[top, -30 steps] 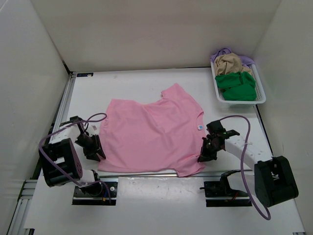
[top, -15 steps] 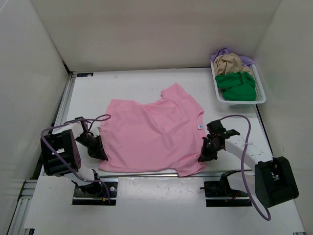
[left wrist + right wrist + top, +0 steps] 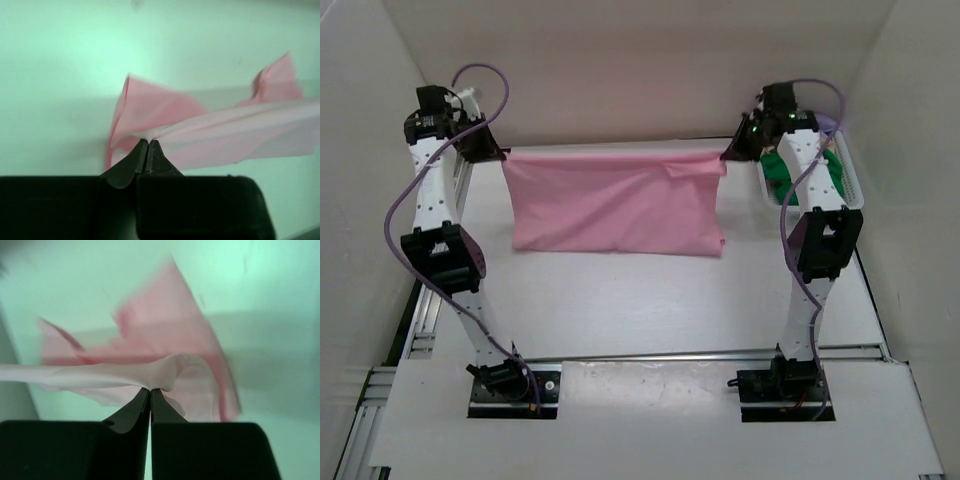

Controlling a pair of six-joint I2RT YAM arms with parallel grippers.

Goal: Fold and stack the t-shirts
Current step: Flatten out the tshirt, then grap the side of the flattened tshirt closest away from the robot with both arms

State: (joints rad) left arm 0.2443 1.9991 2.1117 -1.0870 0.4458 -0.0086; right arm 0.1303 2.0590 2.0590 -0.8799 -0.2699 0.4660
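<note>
We hold the pink t-shirt (image 3: 615, 205) stretched in the air between the two arms, over the far part of the white table (image 3: 620, 310). It hangs as a soft, flat rectangle with a straight top edge and small wrinkles near its right corner. We cannot tell if its lower edge touches the table. The left gripper (image 3: 492, 155) is clamped on the top left corner, the right gripper (image 3: 732, 152) on the top right corner. In the wrist views the thin black fingertips (image 3: 135, 162) pinch a bunched fold of smooth cloth. A dark green t-shirt (image 3: 772, 168) lies crumpled in the white mesh basket (image 3: 855, 195)
</note>
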